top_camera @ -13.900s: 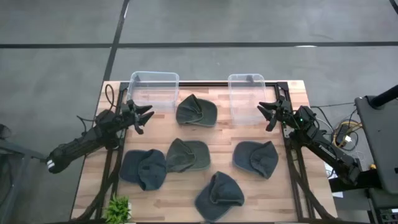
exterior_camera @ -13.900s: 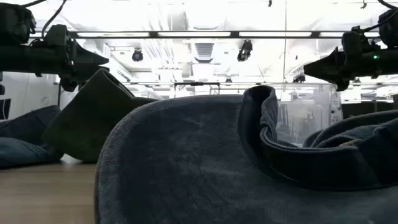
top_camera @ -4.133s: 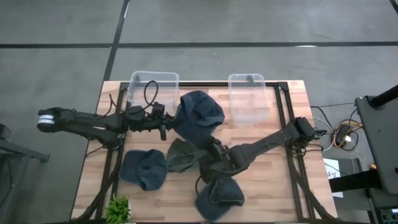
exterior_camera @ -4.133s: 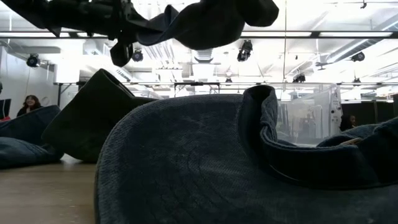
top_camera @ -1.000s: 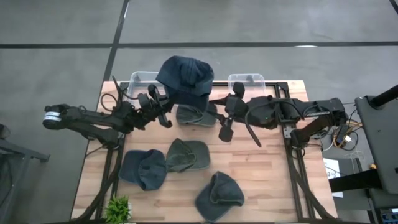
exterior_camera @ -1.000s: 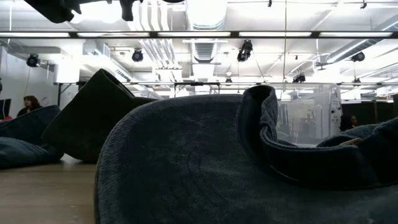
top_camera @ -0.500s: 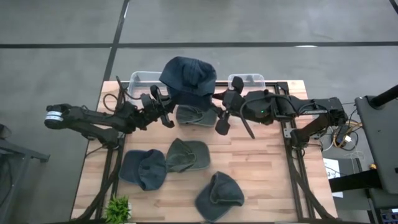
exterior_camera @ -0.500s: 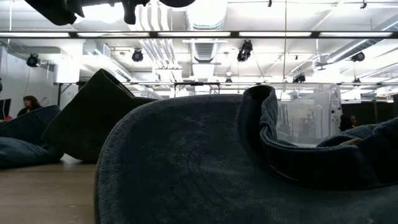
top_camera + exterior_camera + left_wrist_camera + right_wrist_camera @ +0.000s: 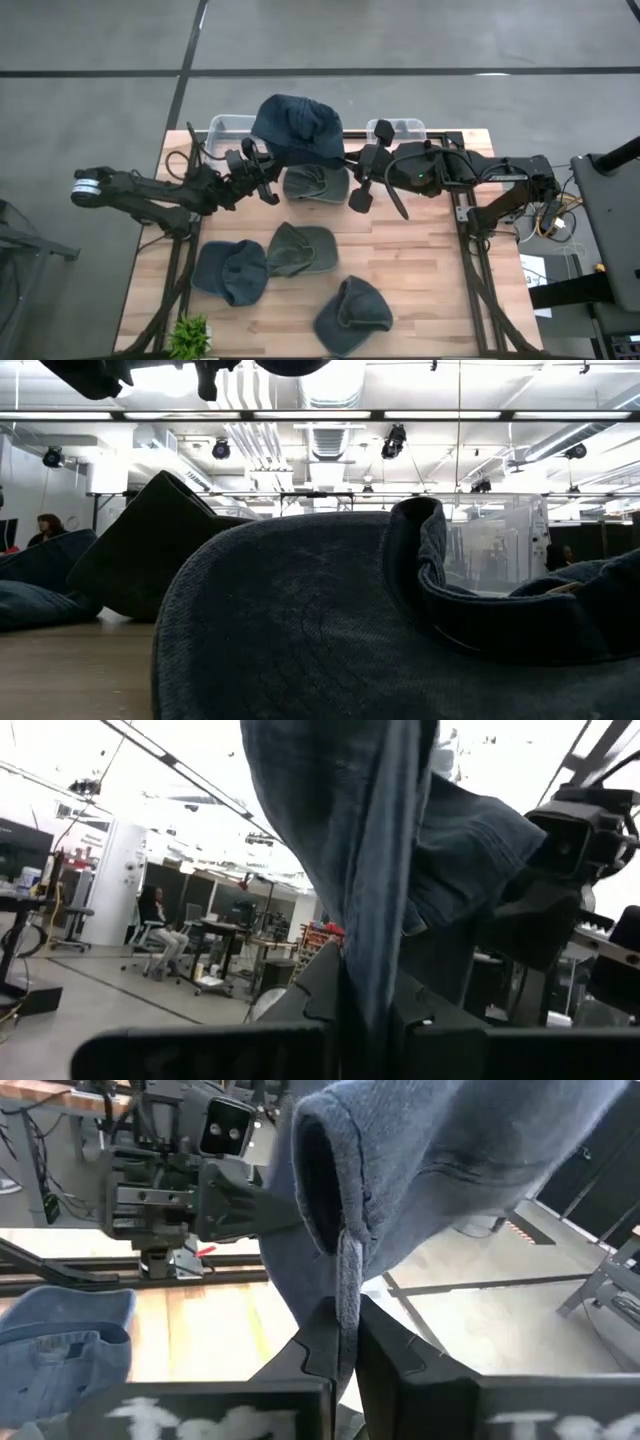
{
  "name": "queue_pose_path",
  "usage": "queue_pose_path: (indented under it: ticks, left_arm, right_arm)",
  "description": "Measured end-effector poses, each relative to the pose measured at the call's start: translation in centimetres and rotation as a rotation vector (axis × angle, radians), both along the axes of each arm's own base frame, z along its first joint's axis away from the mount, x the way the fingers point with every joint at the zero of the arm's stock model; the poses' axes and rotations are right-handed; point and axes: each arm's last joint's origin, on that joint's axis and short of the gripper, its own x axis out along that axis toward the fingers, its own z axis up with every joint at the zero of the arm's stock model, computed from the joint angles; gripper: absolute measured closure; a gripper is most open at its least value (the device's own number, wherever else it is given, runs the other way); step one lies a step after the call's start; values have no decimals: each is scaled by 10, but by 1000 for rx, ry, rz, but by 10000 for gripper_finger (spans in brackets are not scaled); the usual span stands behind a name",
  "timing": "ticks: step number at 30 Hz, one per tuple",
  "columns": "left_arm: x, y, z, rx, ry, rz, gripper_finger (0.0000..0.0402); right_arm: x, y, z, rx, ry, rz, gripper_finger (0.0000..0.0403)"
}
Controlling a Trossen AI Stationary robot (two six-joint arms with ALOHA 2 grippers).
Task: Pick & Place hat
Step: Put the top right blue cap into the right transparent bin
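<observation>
High view: hat (image 9: 297, 127) above bins (image 9: 232, 127)

Both arms meet over the table's far edge, the left gripper (image 9: 268, 187) and right gripper (image 9: 350, 172) pinching one raised hat (image 9: 297, 127) between them. Directly below their jaws lies a green hat (image 9: 315, 184); two clear bins (image 9: 231, 124) sit just behind.

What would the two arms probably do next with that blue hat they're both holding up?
Probably carry it toward a clear bin and release. The left gripper and right gripper both pinch the blue hat, held above the table's back edge, between both bins.
</observation>
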Motion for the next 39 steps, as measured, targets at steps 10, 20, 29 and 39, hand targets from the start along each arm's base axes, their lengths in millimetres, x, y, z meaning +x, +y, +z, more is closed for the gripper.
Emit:
queue_pose_path:
  ticks: [10,20,29,39]
  left_arm:
    - [-5,-2,2,62,52,-34,262]
    - [-3,0,-2,54,110,-3,214]
    - [1,-1,-11,46,207,-18,213]
    - [3,-1,-16,20,251,-37,213]
  right_arm:
    - [-18,-3,6,0,19,-38,391]
    - [-57,-13,20,-4,21,-171,391]
    - [-116,-35,36,130,-66,-351,391]
    - [-153,-66,24,290,-37,-651,391]
